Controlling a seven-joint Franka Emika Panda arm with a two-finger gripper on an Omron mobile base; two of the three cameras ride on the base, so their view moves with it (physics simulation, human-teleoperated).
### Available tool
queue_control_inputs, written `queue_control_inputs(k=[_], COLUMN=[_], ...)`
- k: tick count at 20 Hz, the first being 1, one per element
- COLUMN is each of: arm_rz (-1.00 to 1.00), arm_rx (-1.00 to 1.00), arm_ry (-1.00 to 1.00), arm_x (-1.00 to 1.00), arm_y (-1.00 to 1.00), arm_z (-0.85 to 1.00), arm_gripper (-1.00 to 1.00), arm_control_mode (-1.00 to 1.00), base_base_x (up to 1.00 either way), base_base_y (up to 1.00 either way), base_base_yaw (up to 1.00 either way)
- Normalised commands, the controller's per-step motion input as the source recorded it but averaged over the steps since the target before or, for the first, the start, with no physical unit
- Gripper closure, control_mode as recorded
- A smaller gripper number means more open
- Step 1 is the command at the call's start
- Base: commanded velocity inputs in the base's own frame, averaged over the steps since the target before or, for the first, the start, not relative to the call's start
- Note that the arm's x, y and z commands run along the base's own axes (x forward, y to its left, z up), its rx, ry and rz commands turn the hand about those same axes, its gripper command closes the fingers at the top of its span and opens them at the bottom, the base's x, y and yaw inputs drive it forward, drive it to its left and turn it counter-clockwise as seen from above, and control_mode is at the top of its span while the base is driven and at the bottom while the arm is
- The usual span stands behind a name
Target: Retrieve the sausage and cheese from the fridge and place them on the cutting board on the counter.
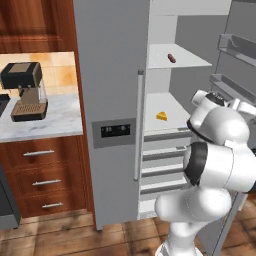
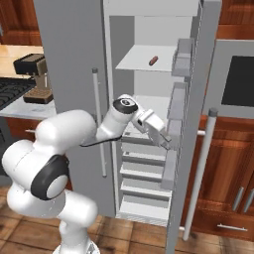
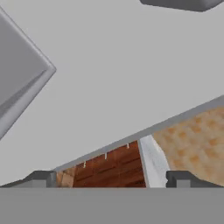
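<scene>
Cheese (image 1: 162, 116): small yellow wedge, middle fridge (image 1: 112, 90) shelf; probably light, firm, best pinched across flat faces; sausage (image 1: 172, 58) one shelf above; gripper (image 2: 168, 143) empty, jaws wide apart, near open door.

You are looking at a kitchen — a pretend one, drawn by a computer. A tall grey fridge (image 1: 112, 100) stands with its right door open, and you can see white shelves inside with a yellow cheese (image 1: 162, 116) and a small sausage (image 1: 171, 57) on them. To the left, a coffee machine (image 1: 25, 90) sits on a marbled tabletop (image 1: 55, 122) over reddish-brown wooden drawers (image 1: 40, 175) with silver handles. On the right you can see a wall oven (image 2: 238, 79) — and the floor (image 1: 75, 235) is brown wood.
</scene>
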Motion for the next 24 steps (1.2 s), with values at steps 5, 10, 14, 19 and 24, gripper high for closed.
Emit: queue_control_inputs(k=[5,10,14,19,24], arm_rz=[0.00,0.00,0.00,0.00,0.00], arm_rx=[-0.06,-0.05,0.00,0.00,0.00], arm_ry=[0.00,-0.01,-0.17,-0.22,-0.14], arm_x=[-0.37,-0.54,-1.00,-0.59,0.00], arm_y=[-1.00,-0.90,0.03,0.53,1.00], arm_z=[0.00,0.02,0.17,0.76,0.54], arm_gripper=[-1.00,-1.00,-1.00,-1.00,-1.00], arm_control_mode=[-1.00,-1.00,-1.00,-1.00,-1.00], base_base_x=[0.00,0.00,0.00,0.00,0.00], base_base_y=[0.00,0.00,0.00,0.00,0.00], base_base_yaw=[0.00,0.00,0.00,0.00,0.00])
